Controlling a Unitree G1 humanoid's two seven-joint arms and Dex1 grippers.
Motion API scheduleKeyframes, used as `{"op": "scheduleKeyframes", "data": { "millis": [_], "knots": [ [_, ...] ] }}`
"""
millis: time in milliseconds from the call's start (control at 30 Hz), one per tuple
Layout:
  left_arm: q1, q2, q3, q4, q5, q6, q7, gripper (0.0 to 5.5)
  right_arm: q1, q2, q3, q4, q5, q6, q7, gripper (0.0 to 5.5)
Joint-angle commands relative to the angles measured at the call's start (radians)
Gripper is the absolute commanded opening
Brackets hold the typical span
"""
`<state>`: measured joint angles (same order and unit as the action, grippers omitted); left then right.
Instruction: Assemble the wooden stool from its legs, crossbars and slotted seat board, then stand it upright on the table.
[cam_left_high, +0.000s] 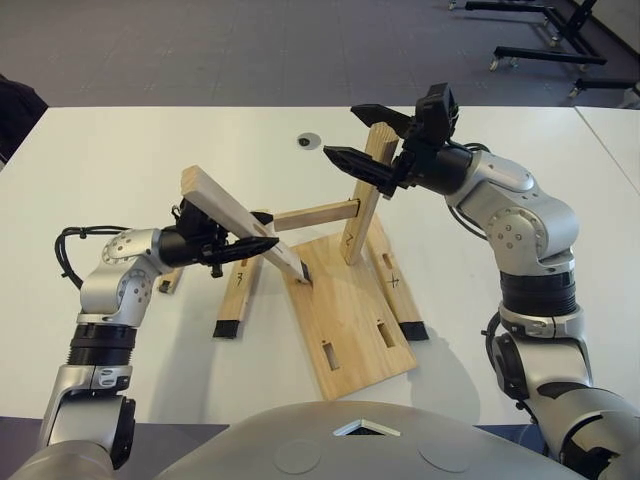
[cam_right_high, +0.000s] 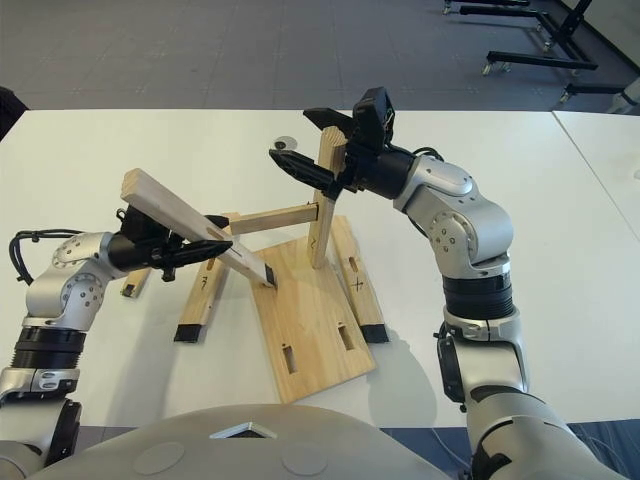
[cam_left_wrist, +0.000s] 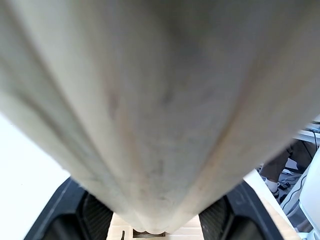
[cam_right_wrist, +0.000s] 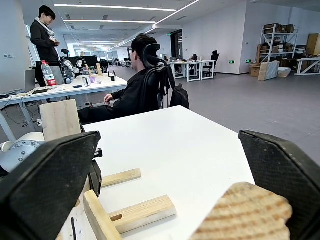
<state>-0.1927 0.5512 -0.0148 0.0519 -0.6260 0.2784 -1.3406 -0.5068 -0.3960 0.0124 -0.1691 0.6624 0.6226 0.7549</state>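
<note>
The slotted seat board (cam_left_high: 352, 335) lies flat on the table. One leg (cam_left_high: 364, 205) stands upright in it, with a crossbar (cam_left_high: 314, 215) sticking out toward the left. My right gripper (cam_left_high: 342, 130) is open, its fingers (cam_right_wrist: 45, 185) on either side of that leg's top end (cam_right_wrist: 245, 215) without closing on it. My left gripper (cam_left_high: 247, 243) is shut on a second leg (cam_left_high: 232, 213). This leg is tilted, and its lower end rests at the board's far-left corner. It is close up in the left wrist view, the leg (cam_left_wrist: 160, 100) between two dark pads (cam_left_wrist: 95, 220).
Two more legs with black feet lie on the table, one (cam_left_high: 240, 290) left of the board and one (cam_left_high: 396, 285) along its right side. A short wooden piece (cam_left_high: 168, 282) lies under my left arm. A round grommet (cam_left_high: 308, 141) sits farther back.
</note>
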Motion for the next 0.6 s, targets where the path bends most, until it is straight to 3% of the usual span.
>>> {"op": "scheduleKeyframes", "data": {
  "millis": [33,600],
  "knots": [
    [-0.002,0.071,-0.042,-0.015,0.101,0.022,0.025,2.03,0.009,0.007,0.001,-0.020,-0.009,-0.004,-0.008,5.09],
    [0.091,0.197,-0.044,-0.337,0.067,0.213,0.187,2.03,0.073,0.012,-0.014,-0.137,0.043,0.076,-0.054,5.09]
  ]
}}
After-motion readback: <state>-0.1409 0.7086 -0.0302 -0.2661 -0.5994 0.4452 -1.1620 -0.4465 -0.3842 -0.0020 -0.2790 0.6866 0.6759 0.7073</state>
